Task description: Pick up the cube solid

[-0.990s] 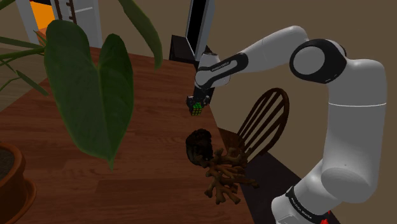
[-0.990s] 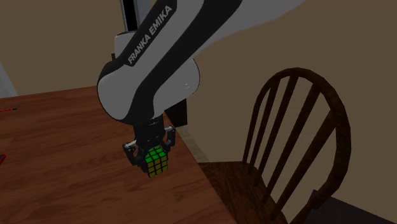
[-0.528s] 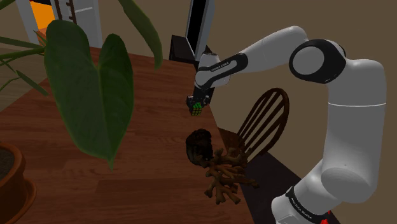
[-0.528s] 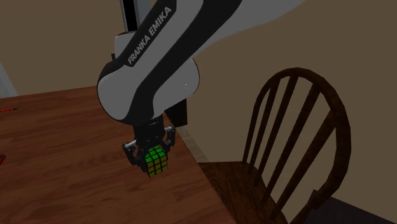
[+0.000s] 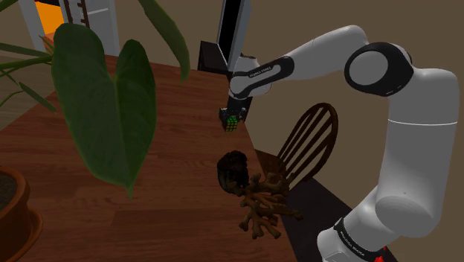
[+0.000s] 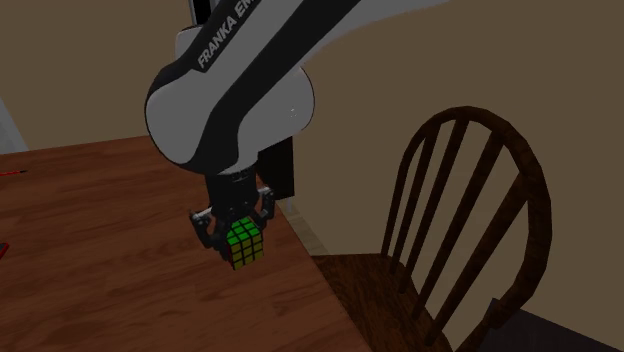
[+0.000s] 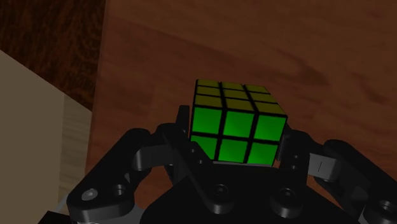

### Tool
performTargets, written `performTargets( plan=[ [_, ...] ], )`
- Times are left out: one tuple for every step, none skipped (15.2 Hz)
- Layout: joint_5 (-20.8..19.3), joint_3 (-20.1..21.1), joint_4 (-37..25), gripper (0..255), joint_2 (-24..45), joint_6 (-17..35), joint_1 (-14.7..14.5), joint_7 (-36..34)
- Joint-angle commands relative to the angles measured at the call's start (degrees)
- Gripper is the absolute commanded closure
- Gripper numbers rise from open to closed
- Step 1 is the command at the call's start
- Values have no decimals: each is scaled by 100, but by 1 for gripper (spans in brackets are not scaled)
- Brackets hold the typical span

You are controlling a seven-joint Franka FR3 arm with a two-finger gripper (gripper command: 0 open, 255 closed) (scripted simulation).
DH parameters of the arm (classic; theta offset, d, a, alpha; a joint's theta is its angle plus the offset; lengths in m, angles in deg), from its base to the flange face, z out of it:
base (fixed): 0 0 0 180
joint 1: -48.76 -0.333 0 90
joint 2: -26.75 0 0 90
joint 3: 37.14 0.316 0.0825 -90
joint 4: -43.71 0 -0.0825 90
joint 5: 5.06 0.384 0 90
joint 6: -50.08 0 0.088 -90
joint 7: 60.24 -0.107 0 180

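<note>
A puzzle cube point(image 7: 236, 121) with green and yellow faces and black grid lines sits clasped between my black fingers. My gripper point(image 6: 236, 236) is shut on the cube point(image 6: 243, 243) and holds it in the air above the brown wooden table point(image 6: 90, 230), near the table's edge on the second exterior view's right. In the shoulder view the gripper point(image 5: 231, 122) hangs with the cube point(image 5: 232, 123) over the table's far edge beside the chair.
A dark wooden chair point(image 6: 470, 230) stands just off the table edge. A dark round object point(image 5: 233, 170) and a heap of brown twigs point(image 5: 262, 205) lie below the gripper. A big-leaved potted plant point(image 5: 104, 97) covers the shoulder view's left. A black panel point(image 5: 232, 33) stands behind.
The arm has lifted a little, carrying the cube slightly higher above the table. The grip is unchanged.
</note>
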Motion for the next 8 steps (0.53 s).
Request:
performTargets(
  plan=[
    [2, 2, -10, 255, -100, -110, -2, -2],
    [3, 2, -26, 255, -143, -170, -1, -2],
    [3, 3, -39, 255, -189, -229, -1, -1],
    [4, 3, -58, 255, -230, -289, -1, -1],
    [5, 4, -76, 255, -273, -349, -1, 0],
    [6, 4, -96, 255, -314, -410, 0, 0],
    [6, 4, -116, 255, -354, -471, 0, 1],
    [7, 5, -138, 255, -394, -532, 0, 1]
  ],
)
